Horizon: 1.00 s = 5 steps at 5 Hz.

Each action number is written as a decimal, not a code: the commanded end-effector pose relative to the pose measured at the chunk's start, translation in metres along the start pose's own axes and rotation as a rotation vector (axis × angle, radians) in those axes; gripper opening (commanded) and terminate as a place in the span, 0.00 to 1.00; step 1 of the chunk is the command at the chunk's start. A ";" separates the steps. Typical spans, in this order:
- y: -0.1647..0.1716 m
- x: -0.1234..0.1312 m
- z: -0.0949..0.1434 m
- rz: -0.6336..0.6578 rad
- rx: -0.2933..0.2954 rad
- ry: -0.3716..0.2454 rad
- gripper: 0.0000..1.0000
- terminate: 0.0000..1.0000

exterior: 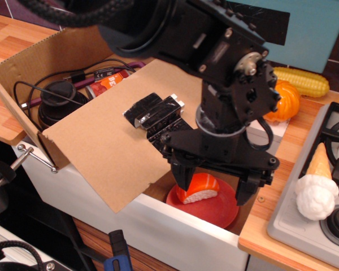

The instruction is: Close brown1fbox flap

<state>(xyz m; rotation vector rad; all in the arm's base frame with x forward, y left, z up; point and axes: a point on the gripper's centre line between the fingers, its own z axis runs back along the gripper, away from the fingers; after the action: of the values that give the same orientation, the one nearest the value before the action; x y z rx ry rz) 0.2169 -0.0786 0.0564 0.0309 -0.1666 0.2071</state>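
Observation:
The brown1fbox [28, 65] is an open brown carton standing in a white basin. Inside it at the left lie a black round device [59, 99] with cables and an orange can [107, 82]. The flap [113, 147] is a plain brown panel lying tilted across the middle of the opening, its near corner over the basin's front wall. My gripper [213, 186] hangs just right of the flap's right edge, open and empty. Its fingers straddle a salmon sushi piece [199, 189] on a red plate [214, 209] below. A black glossy block [153, 110] shows over the flap.
The white basin front [158, 226] runs below the box. A corn cob [302, 81] and an orange pumpkin [286, 101] lie behind the arm. A toy ice cream cone [316, 183] rests on the stove [333, 147] at the right. A wooden counter [271, 226] surrounds it.

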 end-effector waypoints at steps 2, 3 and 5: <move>0.004 -0.003 -0.014 -0.018 0.031 0.010 1.00 0.00; 0.004 -0.004 -0.021 -0.009 0.025 0.008 1.00 0.00; 0.009 -0.007 -0.040 -0.020 0.028 -0.036 1.00 0.00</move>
<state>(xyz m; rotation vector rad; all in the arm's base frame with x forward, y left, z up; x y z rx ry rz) 0.2106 -0.0677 0.0099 0.0723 -0.1846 0.1820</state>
